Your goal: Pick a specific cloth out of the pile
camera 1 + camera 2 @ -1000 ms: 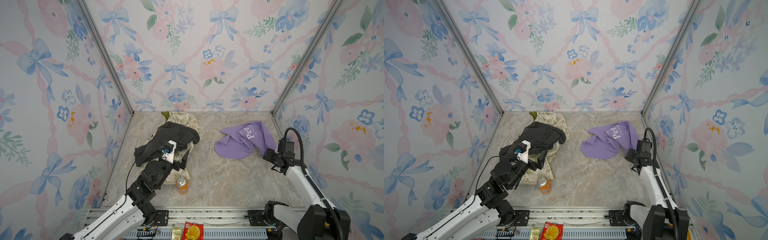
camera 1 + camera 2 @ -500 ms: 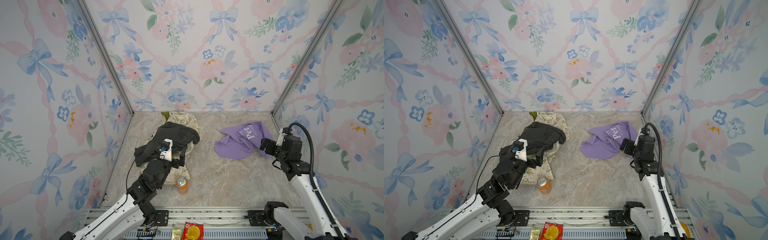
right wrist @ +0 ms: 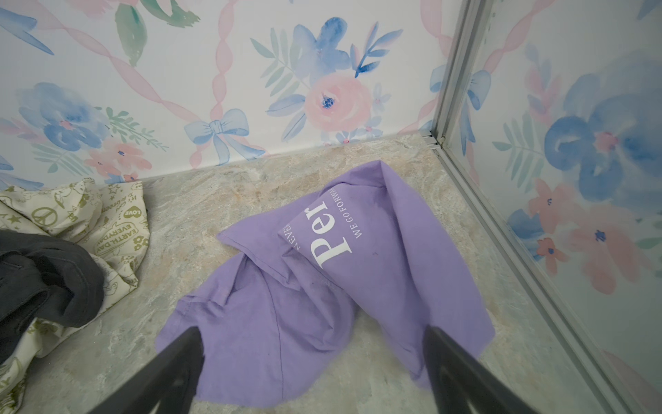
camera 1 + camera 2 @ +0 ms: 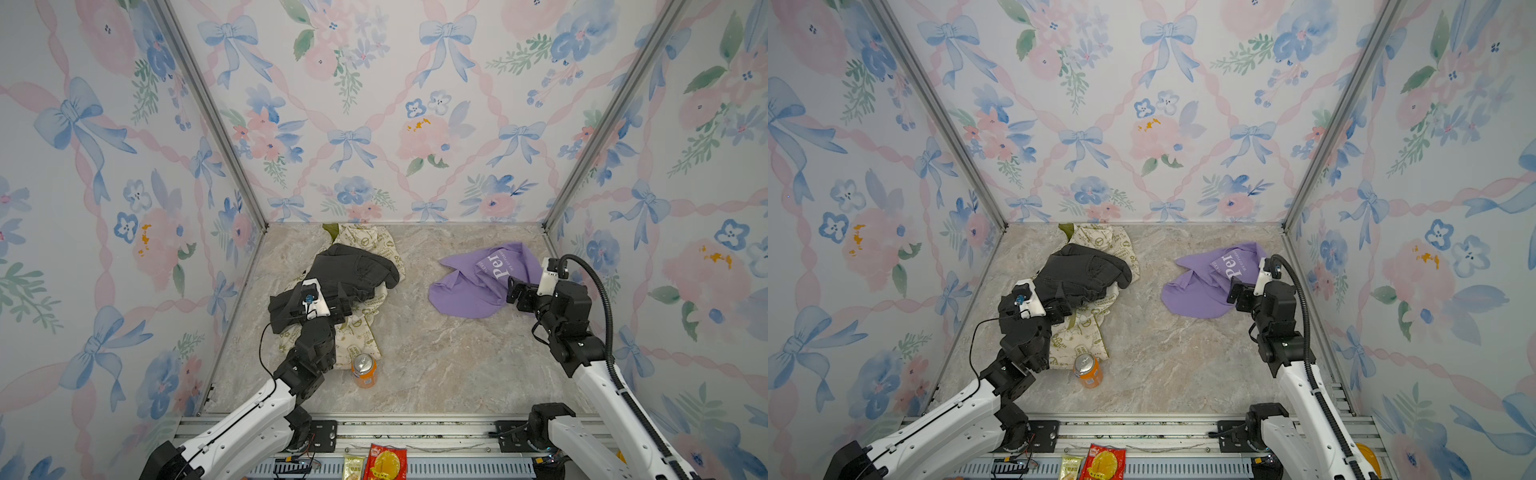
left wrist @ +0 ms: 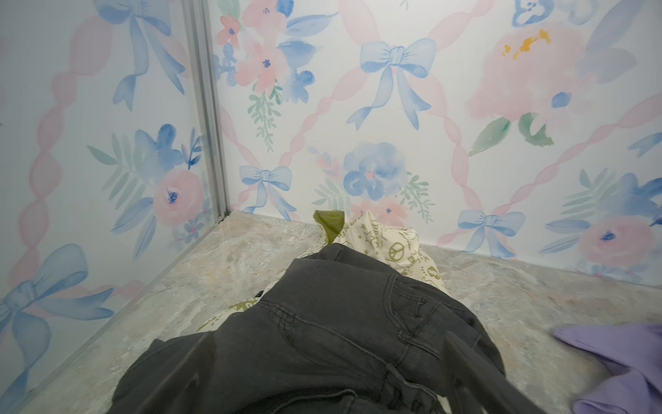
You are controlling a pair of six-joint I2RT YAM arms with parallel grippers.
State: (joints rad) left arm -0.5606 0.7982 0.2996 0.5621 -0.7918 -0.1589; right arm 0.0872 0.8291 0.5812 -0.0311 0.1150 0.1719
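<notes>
The cloth (image 4: 473, 286) (image 4: 1200, 291) (image 3: 315, 279), lilac with white "Per" lettering, lies crumpled on the marble floor at the back right, apart from the pile. The pile is a charcoal garment (image 4: 353, 268) (image 4: 1088, 270) (image 5: 340, 340) lying on a cream cloth with olive prints (image 4: 365, 241) (image 4: 1100, 241). My right gripper (image 4: 517, 293) (image 4: 1239, 295) (image 3: 313, 333) hangs open over the cloth's near edge and holds nothing. My left gripper (image 4: 318, 297) (image 4: 1034, 301) (image 5: 329, 355) stands open well above the charcoal garment, with nothing gripped.
An orange can (image 4: 364, 370) (image 4: 1087, 370) stands upright at the cream cloth's near end, beside my left arm. Snack packets (image 4: 382, 463) lie on the front rail. Floral walls close in the floor, and the right wall is near my right arm.
My right gripper has opened wider and moved back and leftward over the cloth's near edge. My left gripper has shifted slightly left over the pile. The cloths have not moved.
</notes>
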